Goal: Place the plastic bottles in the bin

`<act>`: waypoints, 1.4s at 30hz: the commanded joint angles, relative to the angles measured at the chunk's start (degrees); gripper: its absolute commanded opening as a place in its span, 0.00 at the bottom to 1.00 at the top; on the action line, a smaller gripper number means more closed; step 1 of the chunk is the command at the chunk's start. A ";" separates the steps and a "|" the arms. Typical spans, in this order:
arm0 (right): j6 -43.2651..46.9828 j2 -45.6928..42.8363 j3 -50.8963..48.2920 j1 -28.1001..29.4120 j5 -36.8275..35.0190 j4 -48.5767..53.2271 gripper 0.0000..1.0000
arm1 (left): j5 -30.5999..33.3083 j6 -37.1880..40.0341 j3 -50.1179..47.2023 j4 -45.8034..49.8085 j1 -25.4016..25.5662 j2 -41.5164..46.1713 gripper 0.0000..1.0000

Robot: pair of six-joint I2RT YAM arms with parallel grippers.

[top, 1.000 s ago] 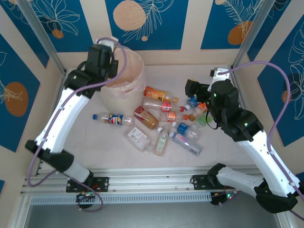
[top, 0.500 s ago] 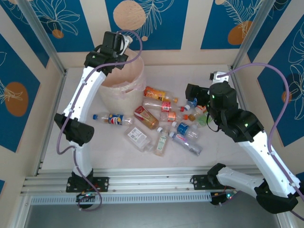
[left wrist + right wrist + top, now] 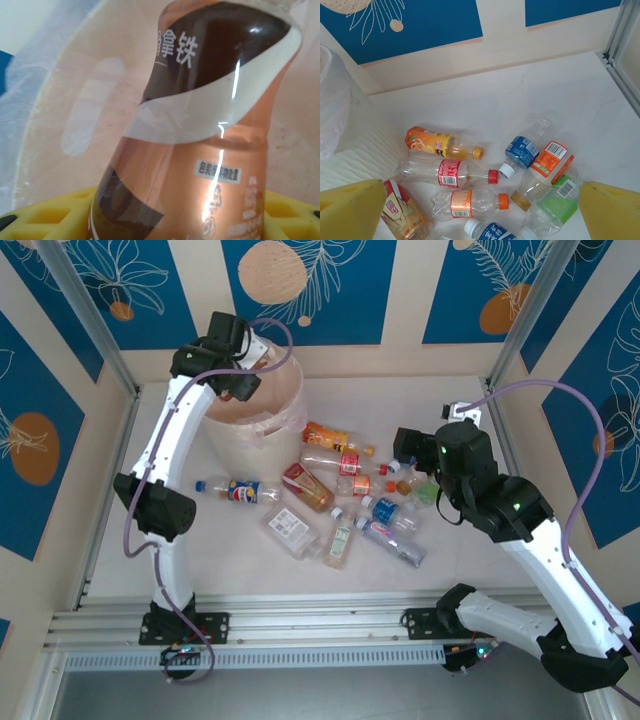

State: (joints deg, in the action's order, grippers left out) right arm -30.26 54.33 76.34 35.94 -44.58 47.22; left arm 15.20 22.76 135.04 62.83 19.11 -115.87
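Note:
My left gripper (image 3: 240,368) hangs over the mouth of the cream-pink bin (image 3: 288,392), shut on a copper-and-brown labelled bottle (image 3: 200,150). Behind that bottle the left wrist view shows the bin's inner wall (image 3: 75,100) and a handle cutout. My right gripper (image 3: 405,445) hovers open over the right side of the bottle pile, its yellow fingers (image 3: 350,212) wide apart. Below it lie an orange-juice bottle (image 3: 437,144), a red-labelled one (image 3: 451,173), an orange-labelled one (image 3: 470,202), a blue-labelled one (image 3: 522,150) and a green-labelled one (image 3: 555,205).
More bottles are scattered mid-table, among them a blue-labelled cola bottle (image 3: 240,490) and a flattened clear one (image 3: 290,530). Metal frame posts (image 3: 95,325) stand at both back corners. The patterned back wall is close behind the bin.
The left arm has come down and carried its bottle from the bin's left rim to over the bin's opening. The right gripper has barely shifted.

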 commanded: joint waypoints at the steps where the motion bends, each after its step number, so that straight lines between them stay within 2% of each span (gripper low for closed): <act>1: -1.64 -0.98 -0.74 0.36 -0.82 0.50 0.99 | -1.27 2.75 -0.62 2.69 -0.68 -1.27 0.58; 18: -3.07 -0.62 -1.93 0.46 0.55 1.49 0.99 | -3.33 4.00 -3.09 3.14 -1.19 -8.54 0.58; 29: -3.05 0.14 -1.83 0.53 0.81 0.77 0.99 | -3.10 4.75 -3.54 3.77 -1.21 -12.75 0.64; 33: -2.87 0.69 -1.52 0.53 0.90 0.94 0.99 | -2.31 4.58 -3.56 3.90 -1.23 -13.63 0.71; 37: -2.67 0.96 -1.28 0.57 0.81 1.06 0.99 | -1.39 4.24 -3.51 2.87 -1.24 -13.06 0.84; 42: -2.53 0.96 -1.60 0.61 0.63 0.85 0.99 | -0.80 3.49 -3.30 1.27 -1.23 -10.41 0.93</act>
State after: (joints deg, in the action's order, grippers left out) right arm -31.94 55.53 74.81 36.27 -43.48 48.51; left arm 13.74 26.35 131.79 65.14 18.48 -128.77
